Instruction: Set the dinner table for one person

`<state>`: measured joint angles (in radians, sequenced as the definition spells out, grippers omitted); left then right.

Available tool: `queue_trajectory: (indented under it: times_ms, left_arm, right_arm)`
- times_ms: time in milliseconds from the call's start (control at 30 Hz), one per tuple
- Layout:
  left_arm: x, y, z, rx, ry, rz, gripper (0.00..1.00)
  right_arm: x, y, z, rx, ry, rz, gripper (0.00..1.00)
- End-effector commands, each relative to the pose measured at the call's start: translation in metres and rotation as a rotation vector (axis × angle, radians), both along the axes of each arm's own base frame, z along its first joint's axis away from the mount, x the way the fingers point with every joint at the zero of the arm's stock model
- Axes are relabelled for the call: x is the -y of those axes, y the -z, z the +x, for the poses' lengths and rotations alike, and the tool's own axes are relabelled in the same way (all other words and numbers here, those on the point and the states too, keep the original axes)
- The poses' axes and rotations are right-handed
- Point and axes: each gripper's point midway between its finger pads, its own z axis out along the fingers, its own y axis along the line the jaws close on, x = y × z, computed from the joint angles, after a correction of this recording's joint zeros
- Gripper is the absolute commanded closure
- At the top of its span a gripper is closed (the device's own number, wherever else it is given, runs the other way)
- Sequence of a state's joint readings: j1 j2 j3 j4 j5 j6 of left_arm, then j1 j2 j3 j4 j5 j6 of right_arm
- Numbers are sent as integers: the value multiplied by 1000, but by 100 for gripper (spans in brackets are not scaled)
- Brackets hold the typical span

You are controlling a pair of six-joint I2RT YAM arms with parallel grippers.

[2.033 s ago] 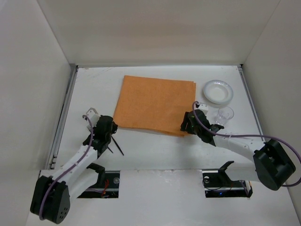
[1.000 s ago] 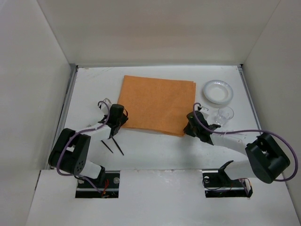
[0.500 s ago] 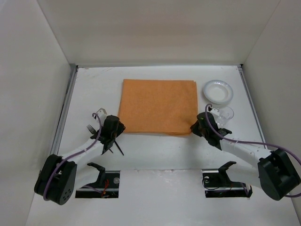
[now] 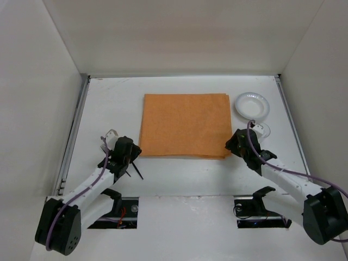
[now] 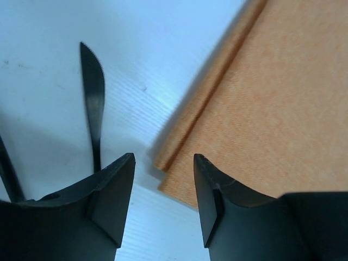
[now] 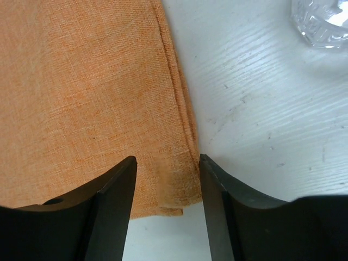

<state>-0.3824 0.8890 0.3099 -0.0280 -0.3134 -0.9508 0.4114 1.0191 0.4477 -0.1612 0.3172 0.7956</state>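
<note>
While both arms are moving low at the near corners of the mat, neither one is holding anything. The worktop (image 4: 179, 171) is the big matte white slab that fills the floor of the white-walled box, with thin grey rails down both sides and the arm bases at its near edge.

An orange cloth placemat (image 4: 185, 125) lies flat about mid-worktop, squared up with the edges. You can see its folded layers along the sides in both wrist views.

The left end effector (image 4: 128, 153) sits at the mat's near left corner. From the left wrist camera, the left end effector (image 5: 163, 163) has its jaws spread with nothing between them, and the mat corner shows through the gap. A black serrated knife (image 5: 92, 92) lies on the bare worktop just left of that corner, apart from the cloth.

The right end effector (image 4: 235, 142) is at the near right corner. In its own camera the right end effector (image 6: 167, 166) is also released, jaws apart over the mat's right edge. Can't tell if the fingers actually touch the cloth.

A white plate (image 4: 252, 105) sits off the mat's far right corner, and a clear glass (image 6: 323, 22) stands just nearer than it, close to the right arm.
</note>
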Motion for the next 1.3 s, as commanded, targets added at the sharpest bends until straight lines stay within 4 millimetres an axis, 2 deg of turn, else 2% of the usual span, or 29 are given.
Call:
queue_trajectory:
  times_ms: [0, 100, 167, 300, 467, 567, 667, 800, 900, 1000, 1167, 1267]
  left_arm:
    - [18, 2, -3, -51, 104, -24, 56]
    - [27, 1, 2, -52, 146, -1, 56]
    - [27, 6, 3, -70, 147, 11, 59]
    - [21, 16, 4, -94, 121, 13, 71]
    - [20, 17, 4, -78, 112, 2, 88]
    - [20, 15, 4, -69, 119, 1, 92]
    - [19, 16, 2, -69, 119, -1, 94]
    - [14, 20, -2, -76, 108, 3, 95]
    - [11, 22, -3, -83, 100, 5, 95]
    - [8, 25, -8, -98, 100, 16, 96]
    - [6, 28, -16, -111, 103, 15, 96]
    - [5, 25, -22, -104, 102, 14, 96]
  right_arm:
    - [8, -27, 7, 80, 19, -20, 41]
    - [14, -40, 7, 128, 41, -32, 37]
    - [3, -43, 8, 138, 3, -20, 37]
    - [-45, -37, 10, 119, -137, 26, 47]
    - [-108, -26, 19, 76, -307, 38, 81]
    - [-142, -28, 29, 94, -391, 9, 91]
    - [-174, -31, 36, 137, -442, 19, 92]
    - [-205, -23, 39, 120, -498, 58, 92]
    - [-205, -8, 38, 80, -468, 63, 92]
    - [-193, 13, 29, 8, -423, 72, 92]
    - [-175, 49, 5, -117, -407, 25, 92]
    - [-176, 58, -12, -148, -426, 14, 92]
